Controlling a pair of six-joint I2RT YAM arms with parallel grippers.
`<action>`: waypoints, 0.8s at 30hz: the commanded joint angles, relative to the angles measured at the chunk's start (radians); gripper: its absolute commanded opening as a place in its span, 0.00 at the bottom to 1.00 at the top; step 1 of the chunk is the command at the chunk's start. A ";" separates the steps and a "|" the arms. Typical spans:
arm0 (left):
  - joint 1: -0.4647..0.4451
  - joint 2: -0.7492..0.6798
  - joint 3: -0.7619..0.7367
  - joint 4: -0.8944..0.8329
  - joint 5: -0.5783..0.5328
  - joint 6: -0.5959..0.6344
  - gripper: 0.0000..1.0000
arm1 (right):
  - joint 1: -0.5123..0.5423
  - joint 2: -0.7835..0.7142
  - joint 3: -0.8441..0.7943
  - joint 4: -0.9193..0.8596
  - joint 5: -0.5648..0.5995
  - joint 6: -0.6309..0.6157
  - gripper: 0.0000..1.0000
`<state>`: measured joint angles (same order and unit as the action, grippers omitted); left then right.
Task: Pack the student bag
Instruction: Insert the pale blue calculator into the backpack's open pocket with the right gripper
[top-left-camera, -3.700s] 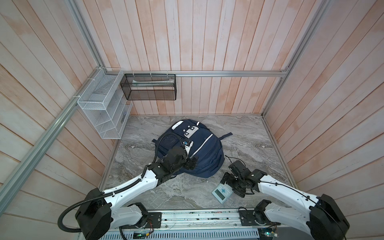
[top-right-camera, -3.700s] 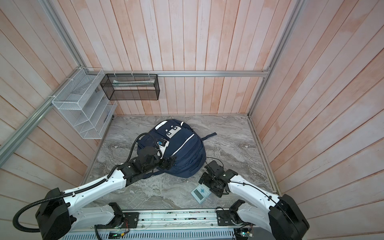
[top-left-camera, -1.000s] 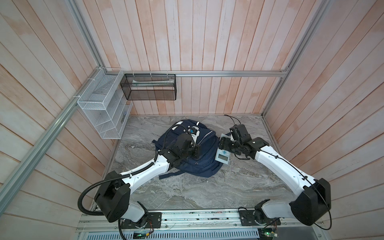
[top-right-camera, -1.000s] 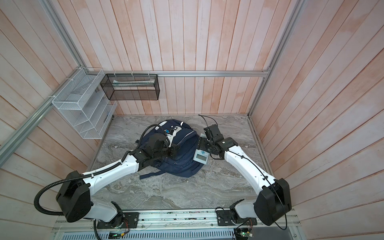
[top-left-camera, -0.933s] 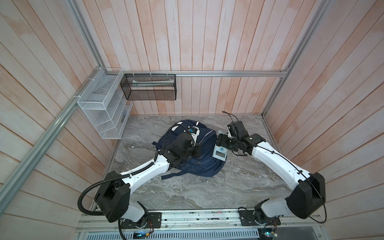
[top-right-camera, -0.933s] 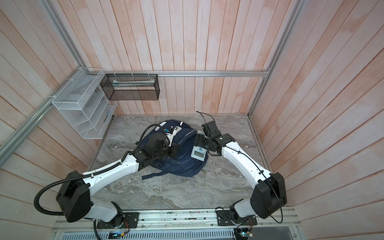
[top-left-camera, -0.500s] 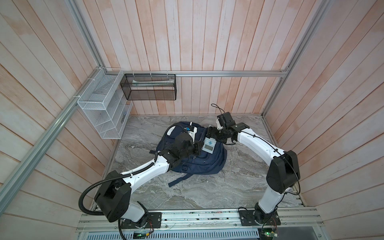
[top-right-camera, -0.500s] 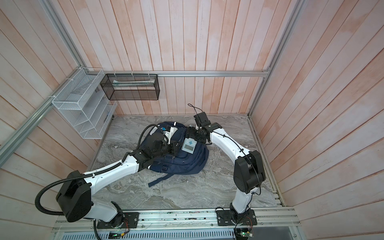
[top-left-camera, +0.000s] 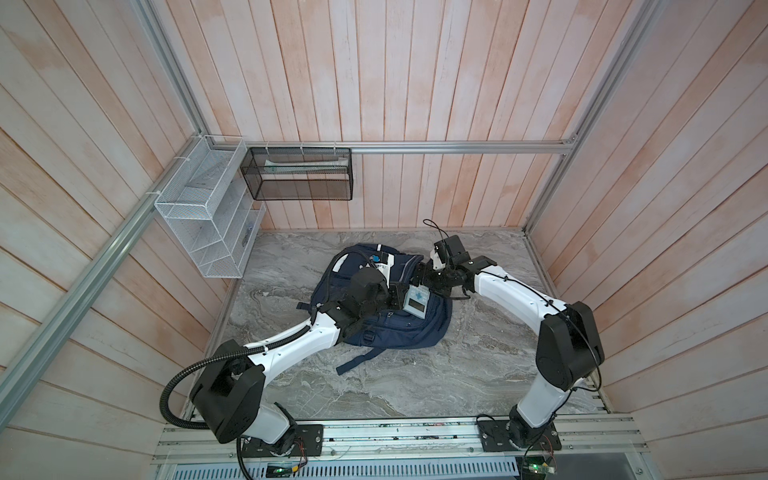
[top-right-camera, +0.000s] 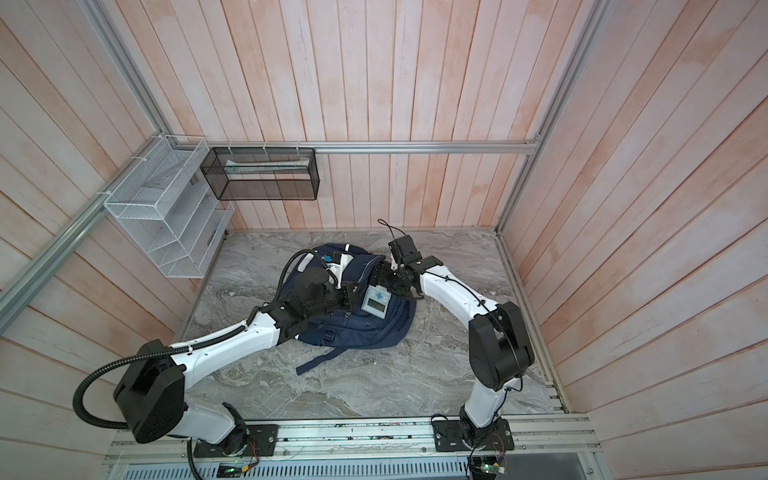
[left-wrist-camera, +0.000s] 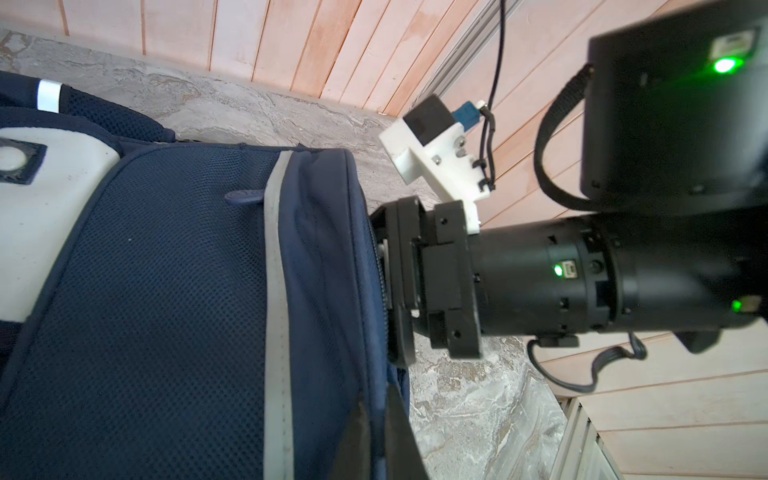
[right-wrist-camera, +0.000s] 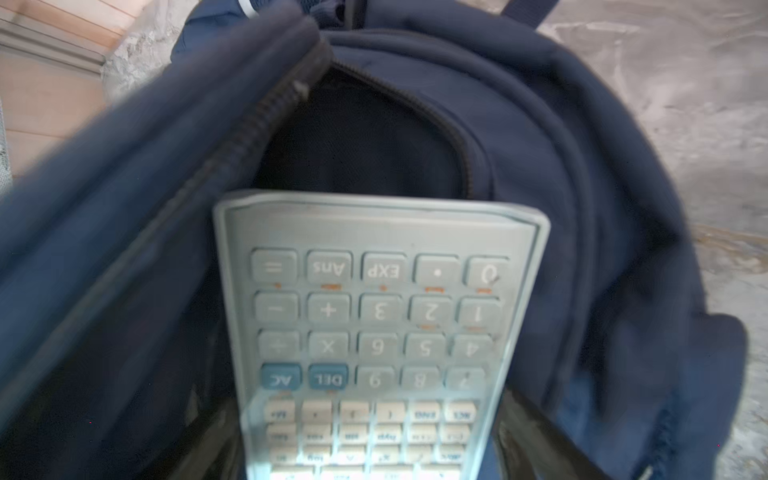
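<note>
The student bag, a navy backpack with grey-white stripes, lies in the middle of the marble table in both top views. My left gripper is shut on the fabric edge beside the bag's zipper and holds it up. That leaves the main opening gaping dark. My right gripper is shut on a pale grey calculator. Its key end points at the opening, just outside the zipper line. The bag's dark inside shows through the gap.
A white wire rack hangs on the left wall. A black mesh basket hangs on the back wall. A loose navy strap trails from the bag toward the front. Wooden walls close in on three sides.
My right arm has carried the calculator leftward and toward the back, from beside the bag to over its opening. The left gripper has closed on the bag's edge.
</note>
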<state>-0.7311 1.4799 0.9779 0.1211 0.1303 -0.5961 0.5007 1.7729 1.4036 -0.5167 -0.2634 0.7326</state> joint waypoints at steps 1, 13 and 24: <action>-0.012 -0.033 -0.020 0.163 0.048 -0.009 0.00 | 0.018 0.083 0.101 0.000 -0.055 -0.014 0.67; -0.011 -0.048 -0.139 0.160 0.015 -0.039 0.00 | 0.035 -0.001 0.035 0.058 -0.069 -0.002 0.95; -0.012 -0.055 -0.145 0.179 0.046 -0.061 0.00 | 0.055 -0.057 -0.139 0.311 -0.171 0.126 0.65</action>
<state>-0.7319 1.4429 0.8375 0.2543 0.1226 -0.6411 0.5320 1.7119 1.2602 -0.3119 -0.3824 0.8230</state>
